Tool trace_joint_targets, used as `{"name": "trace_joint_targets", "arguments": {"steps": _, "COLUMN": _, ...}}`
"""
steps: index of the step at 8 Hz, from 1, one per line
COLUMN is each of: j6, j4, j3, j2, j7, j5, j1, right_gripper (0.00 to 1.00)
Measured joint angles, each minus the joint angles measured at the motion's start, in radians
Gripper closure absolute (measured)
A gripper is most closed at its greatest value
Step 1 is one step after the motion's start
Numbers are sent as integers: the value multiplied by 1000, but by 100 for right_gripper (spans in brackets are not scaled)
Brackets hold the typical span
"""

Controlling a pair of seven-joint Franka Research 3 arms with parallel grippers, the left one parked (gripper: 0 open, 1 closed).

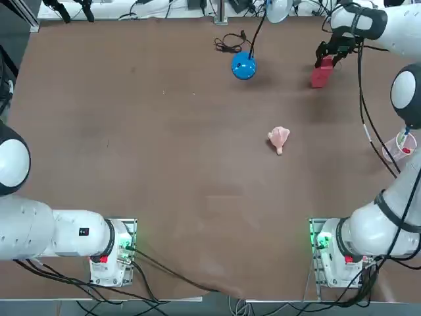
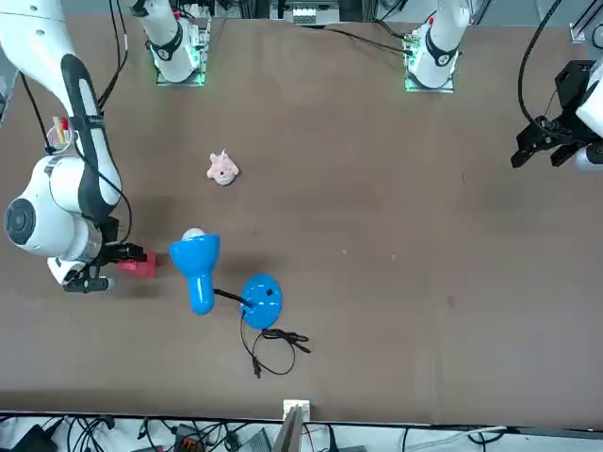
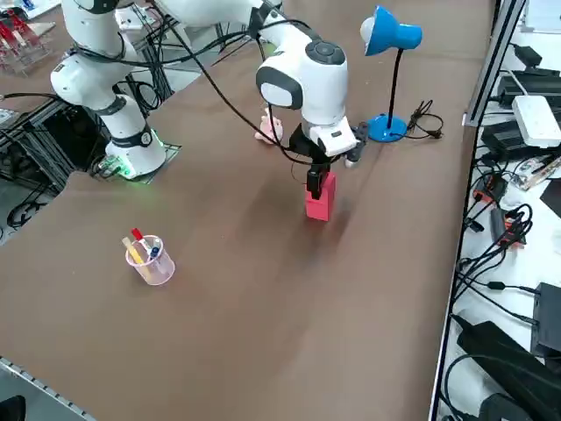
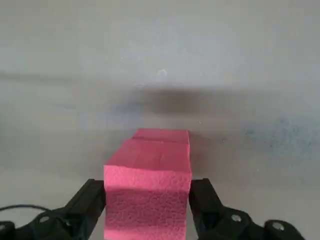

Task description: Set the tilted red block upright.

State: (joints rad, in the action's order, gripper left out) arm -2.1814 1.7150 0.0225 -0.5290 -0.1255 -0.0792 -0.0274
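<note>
The red block (image 3: 319,197) stands tall at the table's far right, its lower end at the tabletop. In the right side view it looks close to upright. My right gripper (image 3: 317,180) reaches down onto its upper end and is shut on it. In the wrist view the two black fingers (image 4: 92,200) press against both sides of the red block (image 4: 148,195). From overhead the right gripper (image 1: 327,58) sits over the block (image 1: 320,74), near the far edge. The front view has the block (image 2: 138,266) poking out beside the gripper (image 2: 118,256).
A blue desk lamp (image 1: 243,66) with a black cable stands left of the block at the far edge. A pale pink lumpy object (image 1: 279,138) lies nearer mid-table. A clear cup of pens (image 1: 400,146) sits at the right edge.
</note>
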Motion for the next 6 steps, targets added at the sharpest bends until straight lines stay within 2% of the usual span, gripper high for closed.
{"name": "trace_joint_targets", "arguments": {"steps": 2, "j6": 0, "j4": -4, "j3": 0, "j2": 17, "j7": 0, "j5": 0, "j1": 0, "right_gripper": 0}}
{"name": "trace_joint_targets", "arguments": {"steps": 6, "j6": 38, "j4": -11, "j3": 0, "j2": 130, "j7": 5, "j5": 0, "j1": 0, "right_gripper": 0}}
